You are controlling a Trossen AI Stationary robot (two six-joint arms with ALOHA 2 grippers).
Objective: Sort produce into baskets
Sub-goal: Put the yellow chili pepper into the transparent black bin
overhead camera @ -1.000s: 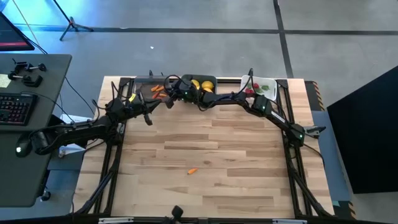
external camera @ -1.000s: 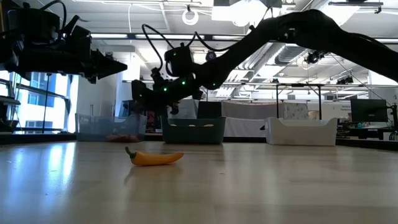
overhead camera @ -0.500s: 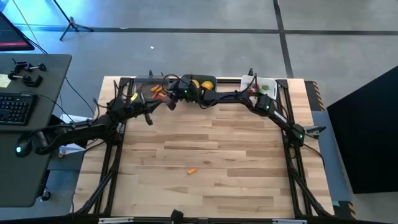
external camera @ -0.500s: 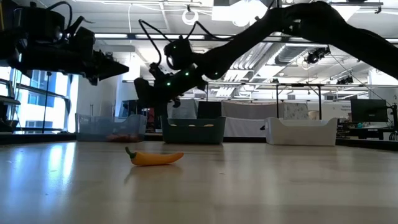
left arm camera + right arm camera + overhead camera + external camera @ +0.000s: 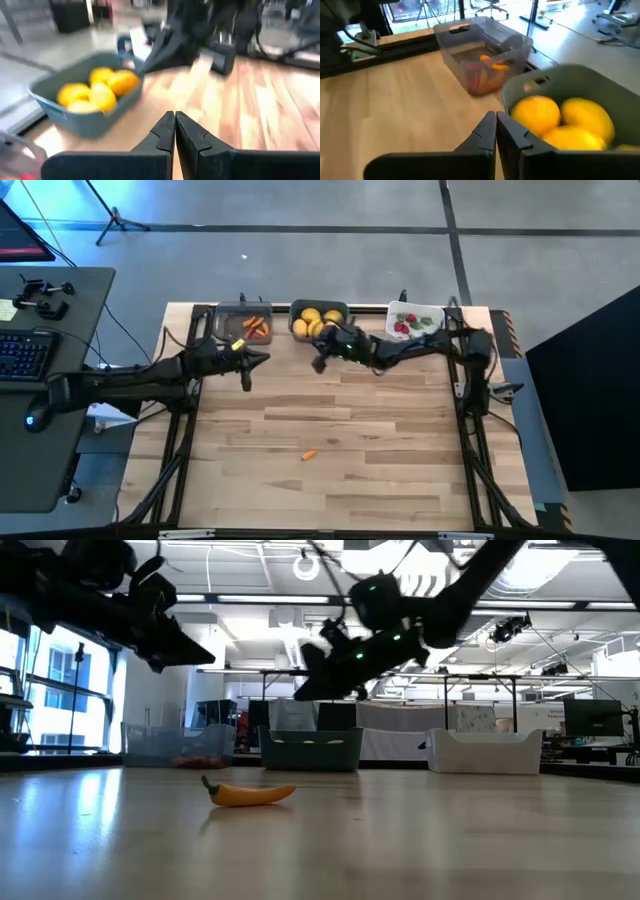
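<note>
Three bins stand in a row at the table's far edge: a clear-grey bin (image 5: 243,324) with orange carrots, a dark teal bin (image 5: 318,318) with yellow lemons (image 5: 555,117), and a white bin (image 5: 415,322) with red and green bits. One orange carrot-like piece (image 5: 310,454) with a green stalk lies on its side on the bare table (image 5: 248,794). My left gripper (image 5: 264,358) is shut and empty, in the air on the near side of the clear-grey bin. My right gripper (image 5: 318,364) is shut and empty, in the air on the near side of the teal bin.
My two grippers are close to each other above the far part of the table; my right arm (image 5: 200,30) shows just beyond my left gripper's fingers. The wooden table (image 5: 330,480) is bare on its near side around the lone piece. A desk with a keyboard (image 5: 25,355) stands off the left edge.
My right gripper has drawn back from over the clear-grey bin toward the table's right and near edges, and is now on the near side of the teal bin. My left gripper has moved a little toward the right. The piece on the table has not moved.
</note>
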